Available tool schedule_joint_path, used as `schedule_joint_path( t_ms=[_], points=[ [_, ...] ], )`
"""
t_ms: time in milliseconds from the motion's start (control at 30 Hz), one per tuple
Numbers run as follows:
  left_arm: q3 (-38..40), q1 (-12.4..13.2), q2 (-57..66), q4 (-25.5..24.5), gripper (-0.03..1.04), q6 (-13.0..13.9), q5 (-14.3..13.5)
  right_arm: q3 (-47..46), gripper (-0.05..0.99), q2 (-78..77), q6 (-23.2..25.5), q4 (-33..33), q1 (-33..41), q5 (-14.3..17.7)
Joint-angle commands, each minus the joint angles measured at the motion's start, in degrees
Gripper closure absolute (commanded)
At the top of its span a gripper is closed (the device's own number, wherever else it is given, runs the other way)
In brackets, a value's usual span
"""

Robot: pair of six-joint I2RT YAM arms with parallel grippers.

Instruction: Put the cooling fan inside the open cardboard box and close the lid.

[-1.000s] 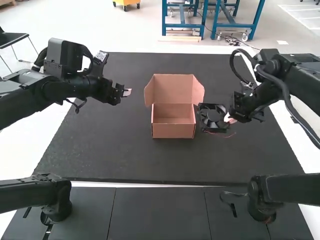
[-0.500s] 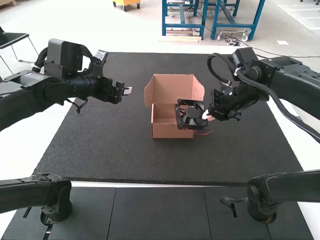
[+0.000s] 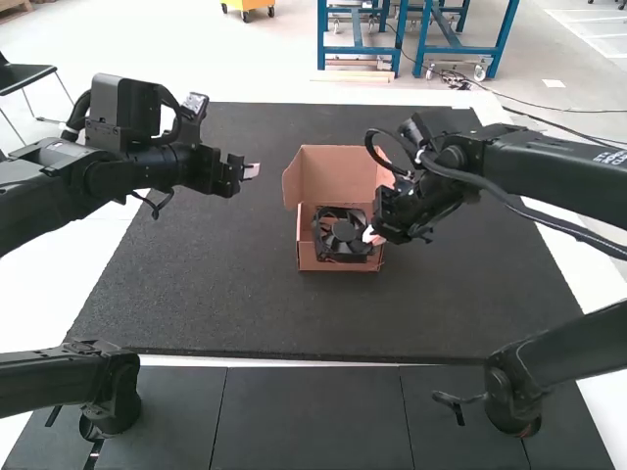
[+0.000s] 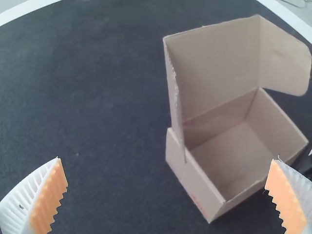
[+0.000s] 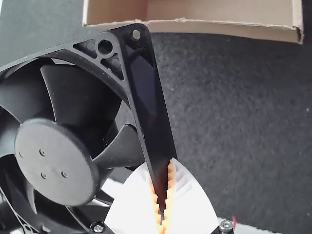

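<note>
**Fan in my right grip at the box, left gripper standing open**

My right gripper (image 3: 373, 233) is clamped on the cooling fan (image 3: 341, 235). In the right wrist view the ribbed white fingers (image 5: 187, 190) pinch one thin side of the black frame between their orange pads, with the right gripper (image 5: 161, 197) closed tight on that edge. The cooling fan (image 5: 73, 146) is held roughly flat in the pinch, its hub and blades facing up.

From the high view the fan sits over the near wall and most of the width of the mouth of the cardboard box (image 3: 306, 257). I cannot tell whether it touches the cardboard. My right arm reaches in from the right side of the black mat (image 3: 196, 284).

The box stands on the mat near its middle. Its lid (image 3: 338, 174) is up at the far side, with the side flaps spread outward. In the left wrist view the cardboard box (image 4: 219, 146) shows a plain brown floor and the lid tilted back.

My left gripper (image 3: 243, 172) hovers above the mat, to the left of the box and apart from it. Its fingers (image 4: 46, 197) are spread wide and grasp nothing.
</note>
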Motion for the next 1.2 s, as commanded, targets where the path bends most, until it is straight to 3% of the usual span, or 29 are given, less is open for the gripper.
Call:
schedule_joint_path(
  t_ms=[0,300,1167],
  points=[
    [-0.1,0.2,-1.5,0.7,0.05,-1.1,-0.4,0.5,0.96,0.8,1.0,0.6,2.0,0.0],
    [-0.1,0.0,-2.6,-0.2,0.05,-1.2,-0.4,2.0,0.96,4.7,0.9,1.1,5.5,0.1],
    [-0.4,0.2,-6.2,-2.0,0.05,-1.0,-0.3,7.5,0.96,13.8,-2.7,5.7,0.8,8.3]
  ],
)
